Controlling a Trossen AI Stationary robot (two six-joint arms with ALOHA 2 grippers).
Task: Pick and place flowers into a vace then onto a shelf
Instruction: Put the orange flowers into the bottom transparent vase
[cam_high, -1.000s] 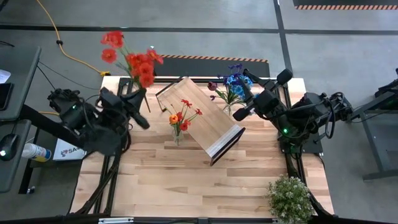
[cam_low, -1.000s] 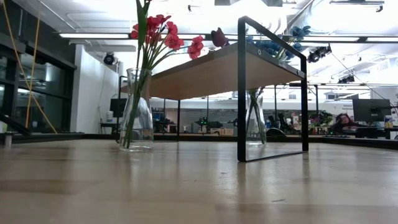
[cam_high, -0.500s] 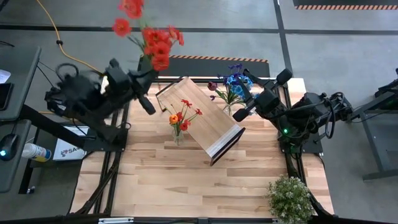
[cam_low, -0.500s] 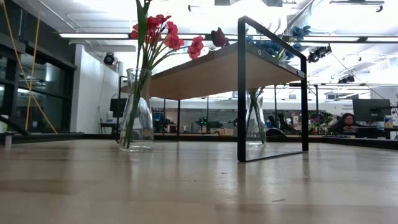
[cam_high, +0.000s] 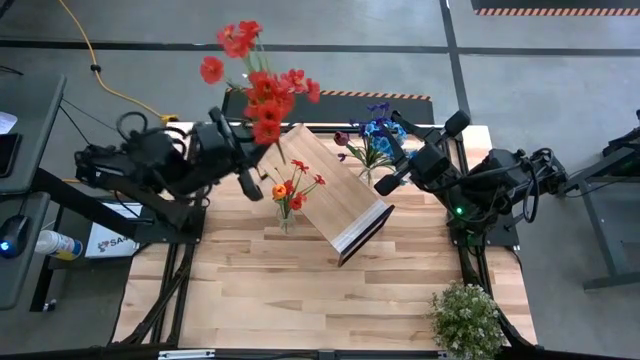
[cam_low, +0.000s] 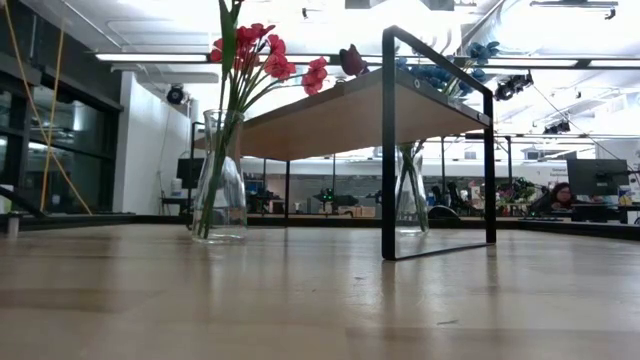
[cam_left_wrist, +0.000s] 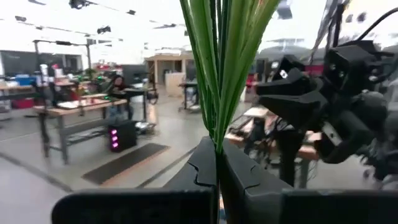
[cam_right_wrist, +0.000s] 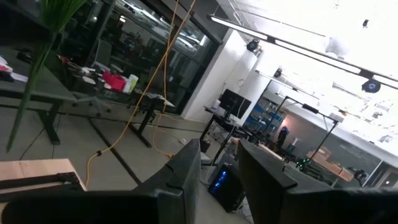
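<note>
My left gripper (cam_high: 258, 150) is shut on a bunch of red flowers (cam_high: 262, 88) and holds it in the air over the shelf's far-left corner. In the left wrist view the green stems (cam_left_wrist: 219, 74) rise from between my fingers. The shelf (cam_high: 322, 190), a light-wood board with a white end edge, stands on its dark frame (cam_low: 388, 150) on the table. A glass vase of red and orange flowers (cam_low: 221, 180) stands at the shelf's left side. A vase of blue and purple flowers (cam_high: 372, 145) stands at its right side. My right gripper (cam_right_wrist: 217, 180) is open beside that vase. My left gripper pinches the red flowers' green stems near their lower ends (cam_left_wrist: 217, 146) between its two fingers (cam_left_wrist: 202, 165). The fingers lie about level and across the stems, pointing toward the table's right. The bunch is lifted clear and stands up above the fingers, blooms on top.
A bushy pale-green potted plant (cam_high: 465, 318) stands at the table's near-right corner. The near half of the wooden tabletop (cam_high: 290, 290) is bare. A yellow cable (cam_high: 110, 85) runs over the floor beyond the far-left corner.
My left arm has swung toward the table's right, carrying the red flowers from beyond the table's far-left corner to above the shelf's far-left corner. The bunch has stayed in the shut fingers.
</note>
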